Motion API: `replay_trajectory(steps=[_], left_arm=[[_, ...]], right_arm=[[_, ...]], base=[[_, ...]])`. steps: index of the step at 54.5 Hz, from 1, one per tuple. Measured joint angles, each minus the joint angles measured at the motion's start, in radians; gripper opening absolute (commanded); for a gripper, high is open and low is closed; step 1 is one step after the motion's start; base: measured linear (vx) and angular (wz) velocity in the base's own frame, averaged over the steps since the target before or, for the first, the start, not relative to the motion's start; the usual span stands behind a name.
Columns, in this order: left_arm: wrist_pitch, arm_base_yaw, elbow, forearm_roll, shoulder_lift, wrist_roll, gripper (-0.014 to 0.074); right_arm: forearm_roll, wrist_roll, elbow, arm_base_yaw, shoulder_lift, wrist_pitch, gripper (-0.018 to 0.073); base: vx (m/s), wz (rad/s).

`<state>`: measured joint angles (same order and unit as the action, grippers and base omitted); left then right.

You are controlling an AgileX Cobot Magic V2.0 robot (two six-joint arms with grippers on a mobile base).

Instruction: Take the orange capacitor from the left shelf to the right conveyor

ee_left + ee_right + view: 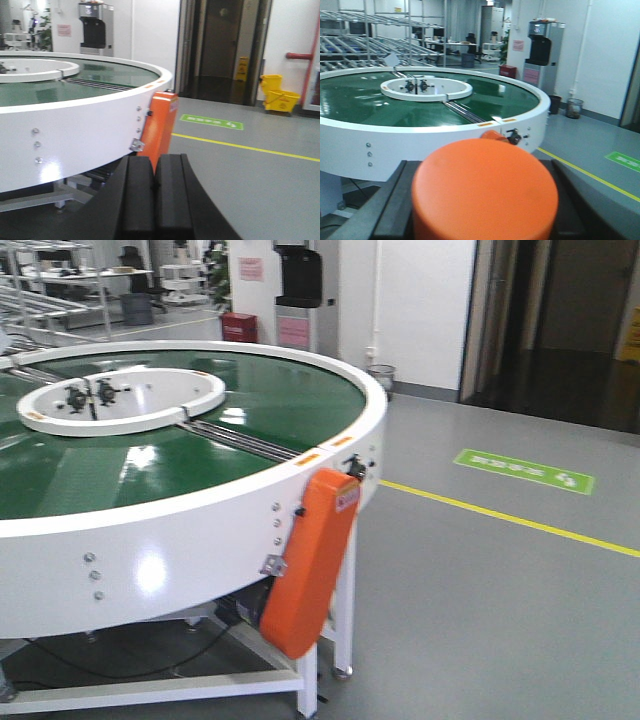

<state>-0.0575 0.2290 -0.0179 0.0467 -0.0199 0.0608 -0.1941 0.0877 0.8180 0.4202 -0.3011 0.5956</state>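
My right pincer point(482, 215) is holding the orange capacitor point(485, 185), with one dark finger on each side of it. I see just one capacitor. It is in front of the white wall of the right conveyor point(420, 145), not on the green belt. My left pincer point(155, 200) is squeezed tight with nothing inside.

By the far wall stand two bins, a dark bin point(555, 104) and a wire bin point(574, 107). I cannot see what is in them. One yellow mop bucket point(280, 97) sits near the doorway. One orange cover point(310, 560) hangs on the conveyor's side.
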Motion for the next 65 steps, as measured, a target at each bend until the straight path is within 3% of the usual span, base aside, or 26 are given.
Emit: replay_trajectory(steps=[35, 65], left_arm=[[0.000, 0.000, 0.000, 0.000, 0.000, 0.000, -0.0006], [0.000, 0.000, 0.000, 0.000, 0.000, 0.000, -0.0006]], right_arm=[[0.000, 0.000, 0.000, 0.000, 0.000, 0.000, -0.0008], [0.000, 0.000, 0.000, 0.000, 0.000, 0.000, -0.0008]], base=[[0.39, 0.39], [0.40, 0.16]])
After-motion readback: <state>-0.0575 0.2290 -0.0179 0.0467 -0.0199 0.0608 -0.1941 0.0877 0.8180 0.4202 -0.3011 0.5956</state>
